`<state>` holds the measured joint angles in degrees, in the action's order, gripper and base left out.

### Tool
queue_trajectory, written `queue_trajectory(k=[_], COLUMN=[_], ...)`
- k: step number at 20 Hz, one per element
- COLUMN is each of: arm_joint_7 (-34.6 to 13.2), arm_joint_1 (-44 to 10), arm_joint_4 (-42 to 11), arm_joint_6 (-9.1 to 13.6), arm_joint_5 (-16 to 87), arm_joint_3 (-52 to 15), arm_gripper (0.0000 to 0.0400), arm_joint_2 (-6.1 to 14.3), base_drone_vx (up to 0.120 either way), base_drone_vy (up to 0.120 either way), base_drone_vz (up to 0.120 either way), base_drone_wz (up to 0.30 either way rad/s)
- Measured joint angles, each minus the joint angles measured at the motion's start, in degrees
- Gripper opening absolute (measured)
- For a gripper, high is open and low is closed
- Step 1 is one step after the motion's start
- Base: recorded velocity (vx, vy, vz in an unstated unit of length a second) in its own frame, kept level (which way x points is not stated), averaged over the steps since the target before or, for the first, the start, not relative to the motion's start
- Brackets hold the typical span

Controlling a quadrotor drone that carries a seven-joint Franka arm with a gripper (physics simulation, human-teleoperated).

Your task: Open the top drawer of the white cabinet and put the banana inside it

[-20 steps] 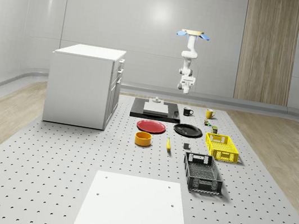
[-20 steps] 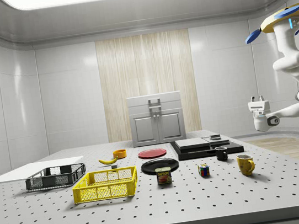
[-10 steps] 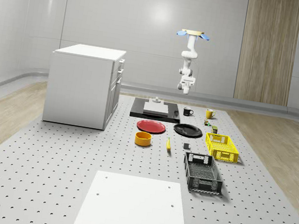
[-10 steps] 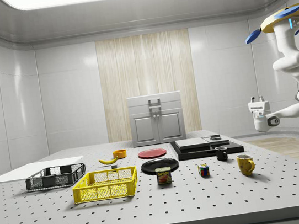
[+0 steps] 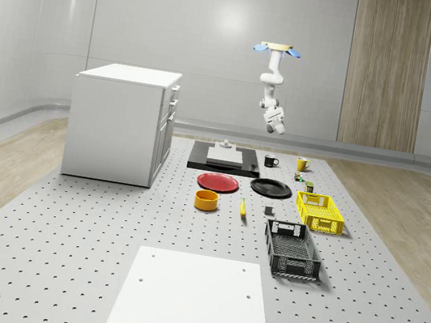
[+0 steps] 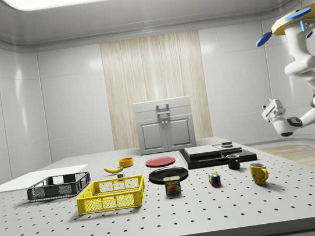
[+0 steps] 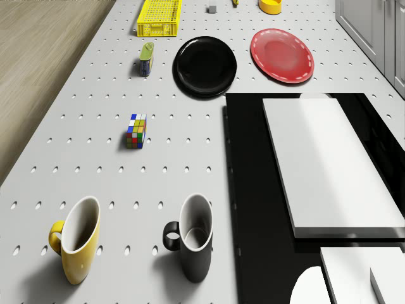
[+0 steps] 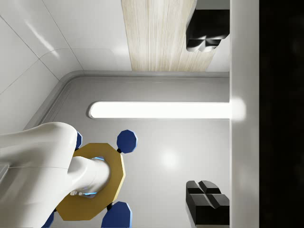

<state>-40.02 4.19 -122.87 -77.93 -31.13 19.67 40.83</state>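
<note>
The banana (image 5: pixel 242 208) (image 6: pixel 113 169) lies on the table between the orange bowl (image 5: pixel 206 199) and the black crate (image 5: pixel 292 249). The white cabinet (image 5: pixel 123 122) (image 6: pixel 165 125) stands at the whole-scene view's left, and its top drawer (image 6: pixel 163 109) is closed. My drone (image 5: pixel 277 49) (image 6: pixel 299 16) hovers high over the table's far end, above the mugs. My gripper (image 5: pixel 277 125) (image 6: pixel 271 106) (image 8: pixel 207 116) hangs in the air below it, tilted upward, open and empty, far from both banana and cabinet.
Below the drone stand a yellow mug (image 7: pixel 77 239) and a black mug (image 7: pixel 193 237) beside a black slab (image 7: pixel 253 190) carrying white blocks. A Rubik's cube (image 7: pixel 135 131), a black plate (image 7: pixel 204 65), a red plate (image 7: pixel 281 55), a can and a yellow crate (image 5: pixel 319 211) lie further along.
The arm's wrist has turned, so the gripper now tilts upward and sits slightly further toward the whole-scene view's right. The drone has barely shifted. Nothing on the table has moved.
</note>
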Motion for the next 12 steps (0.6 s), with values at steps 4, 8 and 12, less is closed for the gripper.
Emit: queue_trajectory(k=[4, 8, 12], arm_joint_7=[2.6, 4.0, 4.4], arm_joint_1=[4.0, 7.3, 9.9], arm_joint_4=[-6.7, -11.1, -13.4], arm_joint_6=[-0.1, -0.7, -1.7], arm_joint_5=[-15.1, -22.6, -25.9], arm_joint_3=[10.0, 15.3, 18.4], arm_gripper=[0.04, 0.04, 0.04], arm_joint_2=[1.0, 2.2, 3.4], base_drone_vx=[0.12, 0.12, 0.12], base_drone_vy=[-0.12, -0.12, -0.12], base_drone_vz=[0.12, 0.12, 0.12], base_drone_wz=[0.0, 0.0, 0.0])
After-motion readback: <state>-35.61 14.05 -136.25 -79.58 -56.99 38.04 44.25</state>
